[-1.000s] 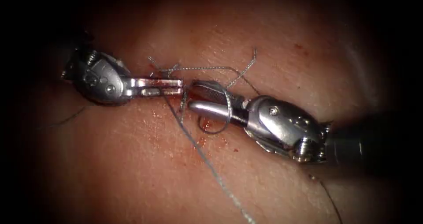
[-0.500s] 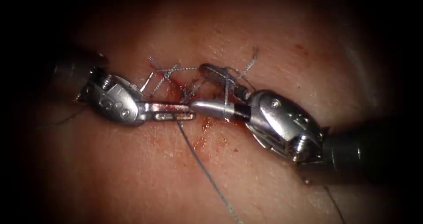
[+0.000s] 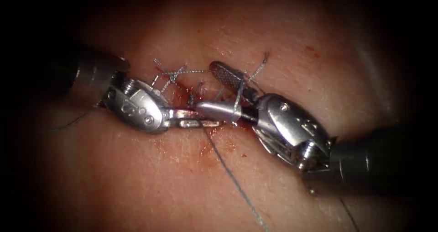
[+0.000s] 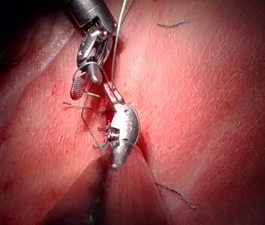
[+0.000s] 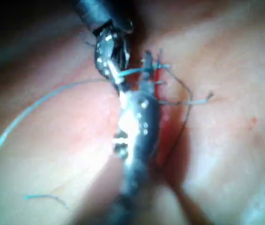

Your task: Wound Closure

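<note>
In the endoscope view my left tool (image 3: pixel 206 122) comes from the left, lying across the cut (image 3: pixel 185 95), shut on the thread (image 3: pixel 232 177), which trails down toward the near edge. Its jaw tips lie just under the lower jaw of my right tool (image 3: pixel 206 87). That tool comes from the right with its jaws open and nothing between them; a loop of thread (image 3: pixel 238 92) wraps around both jaws. In the left wrist view my left tool (image 4: pixel 113 96) meets the right tool (image 4: pixel 91 49), with the loop (image 4: pixel 88 64) around it. I cannot make out the needle.
A tied stitch with short cut ends (image 3: pixel 172 74) sits across the cut behind the tools. A frayed thread end (image 3: pixel 262 62) sticks up on the right side. Red fluid (image 3: pixel 214 145) stains the tissue (image 3: pixel 137 177) around the cut.
My left tool has moved right and toward the near edge with the thread, ending under the right tool's lower jaw. The right tool's jaws have spread wider, the upper one lifting away.
</note>
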`<state>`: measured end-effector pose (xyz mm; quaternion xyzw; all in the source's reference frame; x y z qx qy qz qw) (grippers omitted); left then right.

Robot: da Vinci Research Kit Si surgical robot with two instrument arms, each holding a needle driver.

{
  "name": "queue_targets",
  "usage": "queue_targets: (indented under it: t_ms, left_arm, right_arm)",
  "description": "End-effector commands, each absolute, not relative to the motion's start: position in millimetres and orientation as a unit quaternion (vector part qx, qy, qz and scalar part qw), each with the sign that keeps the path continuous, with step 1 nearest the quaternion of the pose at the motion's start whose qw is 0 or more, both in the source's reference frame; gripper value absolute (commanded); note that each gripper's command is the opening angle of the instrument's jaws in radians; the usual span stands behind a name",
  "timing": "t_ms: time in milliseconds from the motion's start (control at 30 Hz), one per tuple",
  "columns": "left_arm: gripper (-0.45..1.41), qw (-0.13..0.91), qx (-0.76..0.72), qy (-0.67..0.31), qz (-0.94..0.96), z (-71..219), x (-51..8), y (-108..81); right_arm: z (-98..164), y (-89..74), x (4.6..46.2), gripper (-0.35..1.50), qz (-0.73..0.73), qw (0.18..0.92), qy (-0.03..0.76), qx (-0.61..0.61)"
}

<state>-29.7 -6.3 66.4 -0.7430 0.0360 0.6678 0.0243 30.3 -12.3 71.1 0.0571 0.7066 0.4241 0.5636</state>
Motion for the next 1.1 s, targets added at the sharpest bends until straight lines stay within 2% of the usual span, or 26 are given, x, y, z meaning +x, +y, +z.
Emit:
queue_targets:
  t_ms: [33,233,600,1100]
  left_arm:
    - [-0.45,0.023,-0.742,0.034,0.669,66.9,-30.4,-6.8]
    - [-0.45,0.02,-0.742,0.027,0.67,66.6,-31.0,-7.3]
    - [-0.45,0.02,-0.735,0.022,0.677,67.3,-33.5,-5.8]
    - [-0.45,0.015,-0.731,0.013,0.682,68.1,-34.0,-4.5]
  right_arm:
    - [71.9,-13.2,30.4,0.93,0.434,0.567,0.698,0.056]
    - [73.8,-13.9,28.9,0.81,0.473,0.583,0.659,0.047]
    - [79.7,-15.2,25.2,0.86,0.568,0.577,0.585,0.046]
    - [80.3,-14.2,25.3,0.88,0.629,0.534,0.562,0.045]
